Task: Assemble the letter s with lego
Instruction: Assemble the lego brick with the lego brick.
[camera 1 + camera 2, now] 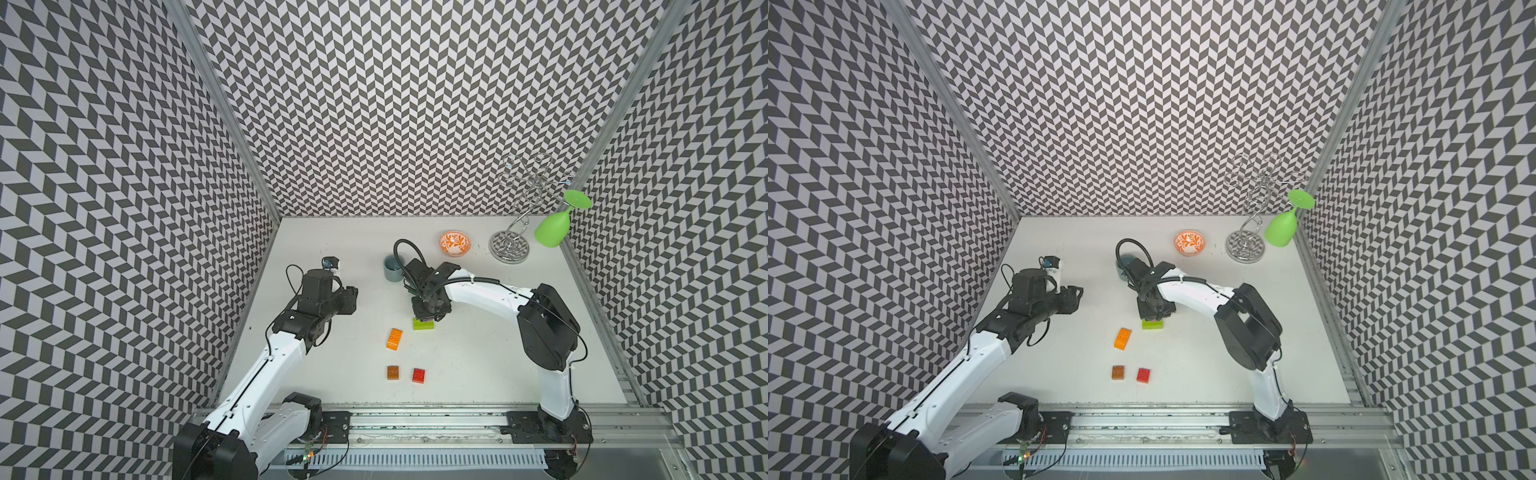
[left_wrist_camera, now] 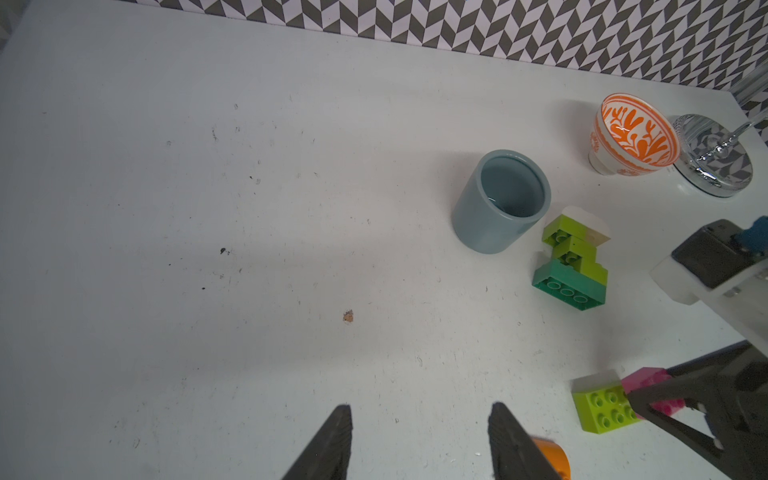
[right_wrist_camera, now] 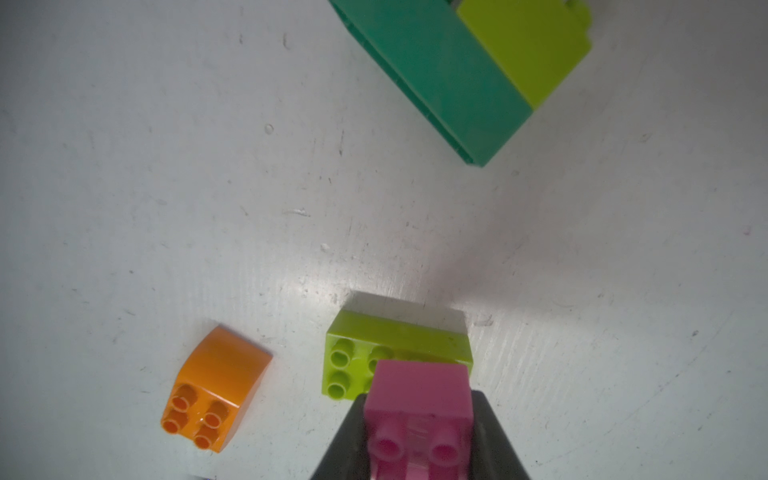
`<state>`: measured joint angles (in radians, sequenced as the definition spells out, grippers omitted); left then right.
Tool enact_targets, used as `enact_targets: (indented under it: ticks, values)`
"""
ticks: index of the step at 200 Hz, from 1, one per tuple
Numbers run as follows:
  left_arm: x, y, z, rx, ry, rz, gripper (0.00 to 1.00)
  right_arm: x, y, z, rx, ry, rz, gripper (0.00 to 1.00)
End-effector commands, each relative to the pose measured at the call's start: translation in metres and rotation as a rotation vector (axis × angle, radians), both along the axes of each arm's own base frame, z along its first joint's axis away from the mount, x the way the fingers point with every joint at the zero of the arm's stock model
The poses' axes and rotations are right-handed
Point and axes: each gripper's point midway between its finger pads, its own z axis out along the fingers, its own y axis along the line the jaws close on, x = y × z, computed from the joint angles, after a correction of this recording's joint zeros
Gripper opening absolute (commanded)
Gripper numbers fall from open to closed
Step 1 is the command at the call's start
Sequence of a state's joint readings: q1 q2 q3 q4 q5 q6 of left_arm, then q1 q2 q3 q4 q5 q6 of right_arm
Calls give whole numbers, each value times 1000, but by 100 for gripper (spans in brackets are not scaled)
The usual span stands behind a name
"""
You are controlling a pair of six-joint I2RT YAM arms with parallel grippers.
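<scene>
Right wrist view, right gripper clamping studded pink brick over lime brick, left gripper parted, empty.

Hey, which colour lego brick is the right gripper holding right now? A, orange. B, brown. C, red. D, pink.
D: in the right wrist view the right gripper is shut on the pink brick, right by the lime green brick.
</scene>
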<state>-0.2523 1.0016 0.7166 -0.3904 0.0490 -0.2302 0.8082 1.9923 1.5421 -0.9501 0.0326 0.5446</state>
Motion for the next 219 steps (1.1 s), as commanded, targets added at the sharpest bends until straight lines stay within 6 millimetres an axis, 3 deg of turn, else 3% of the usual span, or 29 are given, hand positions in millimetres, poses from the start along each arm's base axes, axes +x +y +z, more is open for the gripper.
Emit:
enact_targets:
  ticks: [1, 219]
  values:
    - [3, 1, 9, -11, -11, 9, 55, 3, 1, 0, 10, 17, -3, 0]
    - [4, 0, 9, -12, -9, 8, 54, -7, -5, -15, 24, 104, -22, 0]
